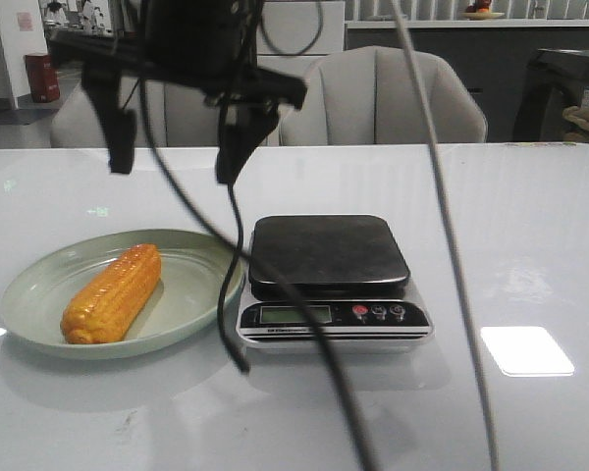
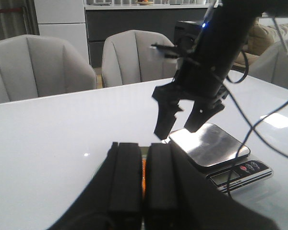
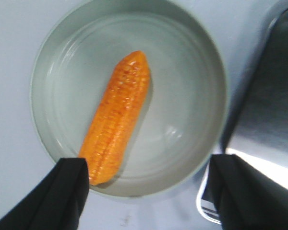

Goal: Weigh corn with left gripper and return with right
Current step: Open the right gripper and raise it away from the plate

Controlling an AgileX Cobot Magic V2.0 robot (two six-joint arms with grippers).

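The corn (image 1: 113,294), an orange-yellow cob, lies in the pale green plate (image 1: 198,267) left of the scale (image 1: 329,257). My right gripper (image 1: 175,162) hangs open above the plate, clear of the cob. In the right wrist view the corn (image 3: 117,120) lies on the plate (image 3: 187,91) between the wide-open right gripper (image 3: 151,165). My left gripper (image 2: 141,146) is shut and empty, high over the table. A sliver of corn (image 2: 143,175) shows through its gap. It is out of the front view. The right gripper (image 2: 178,130) shows beyond it by the scale (image 2: 209,146).
The scale's platform (image 3: 269,96) is bare, and its display and buttons (image 1: 378,312) face the front. Black and grey cables (image 1: 442,216) hang across the front view. Grey chairs (image 1: 383,93) stand behind the white table (image 1: 530,226).
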